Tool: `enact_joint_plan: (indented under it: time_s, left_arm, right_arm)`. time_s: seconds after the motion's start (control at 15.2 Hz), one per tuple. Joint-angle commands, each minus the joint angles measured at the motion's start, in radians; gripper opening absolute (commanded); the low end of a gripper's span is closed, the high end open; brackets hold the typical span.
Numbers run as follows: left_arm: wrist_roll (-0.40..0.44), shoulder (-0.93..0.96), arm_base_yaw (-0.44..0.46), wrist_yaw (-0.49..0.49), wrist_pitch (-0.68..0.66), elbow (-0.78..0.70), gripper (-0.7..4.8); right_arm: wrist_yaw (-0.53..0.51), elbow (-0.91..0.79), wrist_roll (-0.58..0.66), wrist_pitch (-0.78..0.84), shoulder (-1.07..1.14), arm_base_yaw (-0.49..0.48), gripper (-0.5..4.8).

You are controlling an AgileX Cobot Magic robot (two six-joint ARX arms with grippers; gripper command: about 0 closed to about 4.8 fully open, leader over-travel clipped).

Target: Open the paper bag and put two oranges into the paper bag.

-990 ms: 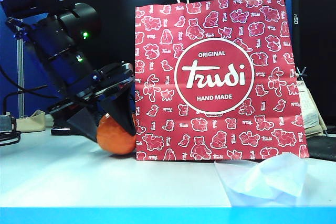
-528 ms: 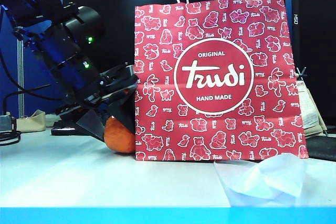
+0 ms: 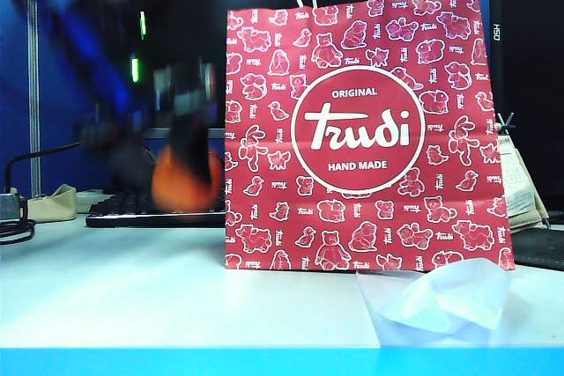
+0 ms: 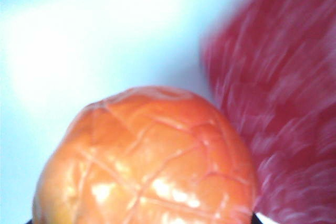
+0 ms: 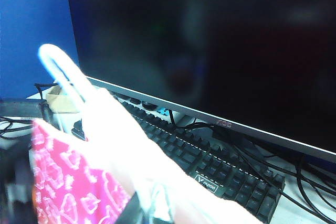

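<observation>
The left tool (image 3: 187, 151), a blur beside the paper bag (image 3: 366, 134), was clamped on an orange (image 4: 147, 158) above the table (image 3: 132, 288). The right tool, apparently shut on the bag's handle (image 5: 58, 61), held it up. A weak grip might drop the orange outside.

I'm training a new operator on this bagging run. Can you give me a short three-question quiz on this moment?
1. True or false: the orange rests on the table.
2. Which gripper carries it: A) left gripper, B) right gripper?
3. What crumpled item lies before the paper bag?

Key: 1. False, it is lifted beside the bag. 2. A; the right gripper's jaws are shut at the bag's top edge. 3. A translucent plastic sheet.
</observation>
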Motion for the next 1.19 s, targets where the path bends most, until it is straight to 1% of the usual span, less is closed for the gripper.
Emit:
enact_joint_plan:
  time_s: [0.07, 0.13, 0.26, 0.4, 0.46, 0.53, 0.59, 0.66, 0.73, 0.79, 0.92, 1.12, 1.19]
  left_arm:
    - [0.013, -0.081, 0.015, -0.003, -0.038, 0.038, -0.05]
    - [0.026, -0.108, 0.015, -0.003, -0.069, 0.058, -0.05]
    - [0.066, -0.154, 0.015, -0.002, -0.180, 0.130, -0.05]
    - [0.072, -0.193, 0.015, -0.002, -0.246, 0.203, -0.05]
    - [0.078, -0.228, 0.015, -0.002, -0.282, 0.261, -0.05]
    - [0.099, -0.253, 0.015, 0.005, -0.333, 0.334, -0.05]
    - [0.107, -0.259, 0.015, 0.051, -0.364, 0.391, -0.05]
    - [0.106, -0.259, 0.015, 0.126, -0.386, 0.444, -0.05]
    - [0.106, -0.259, 0.014, 0.161, -0.387, 0.474, -0.05]
    - [0.106, -0.259, 0.013, 0.157, -0.392, 0.497, -0.05]
    - [0.098, -0.259, 0.013, 0.159, -0.398, 0.504, -0.05]
    - [0.098, -0.257, 0.013, 0.264, -0.407, 0.504, -0.05]
    - [0.098, -0.257, 0.013, 0.277, -0.409, 0.505, -0.05]
  right_arm:
    - [-0.053, 0.003, 0.004, -0.006, -0.002, 0.002, -0.06]
    - [-0.080, 0.004, 0.005, -0.006, -0.002, 0.002, -0.06]
    - [-0.139, 0.004, 0.005, -0.019, -0.002, 0.002, -0.06]
    - [-0.163, 0.004, 0.004, -0.048, -0.003, 0.002, -0.06]
    - [-0.167, 0.004, 0.004, -0.067, -0.003, 0.002, -0.06]
    - [-0.179, 0.004, 0.004, -0.078, -0.003, 0.002, -0.06]
    - [-0.211, 0.004, 0.004, -0.079, -0.003, 0.003, -0.05]
    - [-0.257, 0.005, 0.005, -0.079, -0.003, 0.003, -0.06]
    - [-0.297, 0.005, 0.016, -0.079, -0.005, 0.003, -0.06]
    - [-0.327, 0.008, 0.027, -0.077, -0.011, 0.004, -0.06]
    - [-0.334, 0.011, 0.027, -0.070, -0.042, 0.005, -0.06]
    - [-0.354, 0.068, 0.031, -0.109, -0.077, 0.005, -0.06]
    - [-0.377, 0.095, 0.031, -0.130, -0.077, 0.005, -0.05]
